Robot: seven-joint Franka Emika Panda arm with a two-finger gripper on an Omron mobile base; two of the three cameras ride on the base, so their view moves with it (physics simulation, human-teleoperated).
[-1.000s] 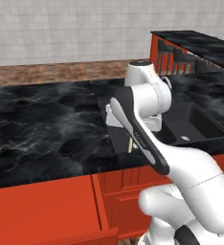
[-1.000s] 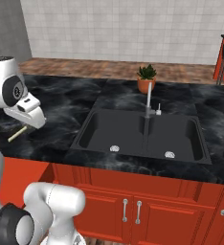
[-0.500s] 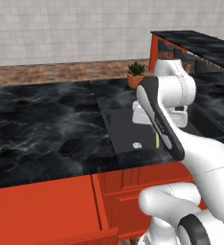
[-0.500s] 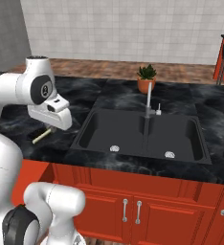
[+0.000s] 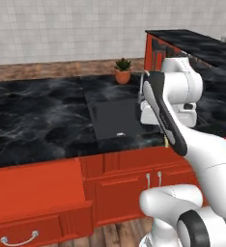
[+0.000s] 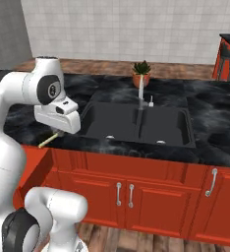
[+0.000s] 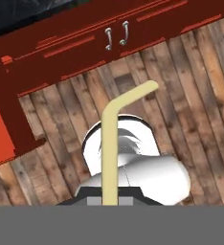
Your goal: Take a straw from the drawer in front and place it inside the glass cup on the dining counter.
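1. We hold the straw (image 7: 109,143) clamped in our gripper (image 6: 58,134); in the hand view it rises straight from between the fingertips and bends to the right at its tip, above the wooden floor (image 7: 190,86).
2. In the right base view the straw (image 6: 47,141) sticks out below the hand, slanting down to the left, just over the front edge of the black counter (image 6: 215,128) and above the open drawer (image 6: 36,162).
3. In the left base view the drawer (image 5: 33,185) stands pulled out at the lower left, its flat red inside bare where we can see it; the arm hides most of the straw there.
4. The sink (image 6: 136,123) lies sunk in the counter just beside the hand, with the faucet (image 6: 141,93) and a potted plant (image 6: 141,74) behind it, well apart from the gripper.
5. The dining counter (image 5: 202,41) sits at the far right of the left base view, cut by the frame edge.
6. The fingertips themselves are hidden at the bottom of the hand view.
7. Red cabinet doors (image 7: 114,38) close the upper part of the hand view.
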